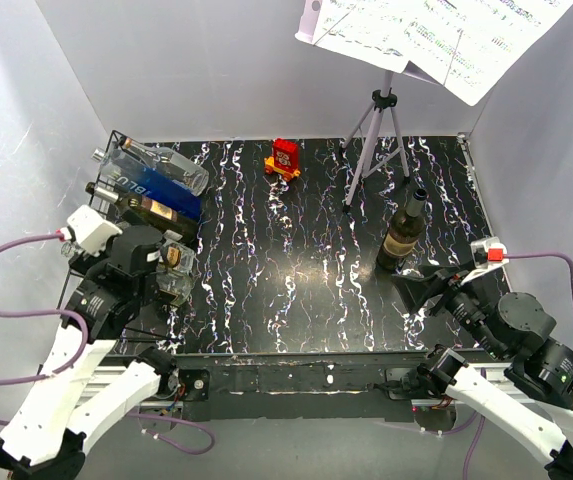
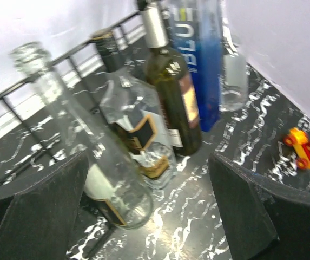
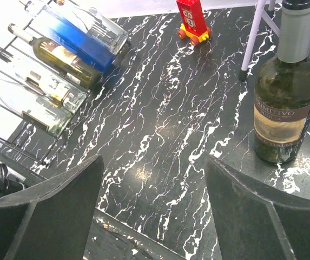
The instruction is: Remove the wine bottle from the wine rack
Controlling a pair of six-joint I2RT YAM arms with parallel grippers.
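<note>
The black wire wine rack (image 1: 114, 140) lies at the table's left and holds several bottles on their sides. Among them is a dark green wine bottle (image 1: 151, 207) with a silver neck, beside a blue bottle (image 1: 156, 182). My left gripper (image 1: 125, 242) is open over the near end of the rack. In the left wrist view its gripper (image 2: 149, 216) frames the bases of a clear round bottle (image 2: 79, 146) and a square clear bottle (image 2: 138, 135); the green wine bottle (image 2: 171, 92) lies beyond. Another wine bottle (image 1: 404, 232) stands upright on the table. My right gripper (image 1: 424, 288) is open and empty near it.
A grey tripod music stand (image 1: 376, 130) with sheet music stands at the back right. A red toy (image 1: 285, 158) sits at the back centre. In the right wrist view the upright bottle (image 3: 287, 103) is at the right, the rack (image 3: 19, 149) far left.
</note>
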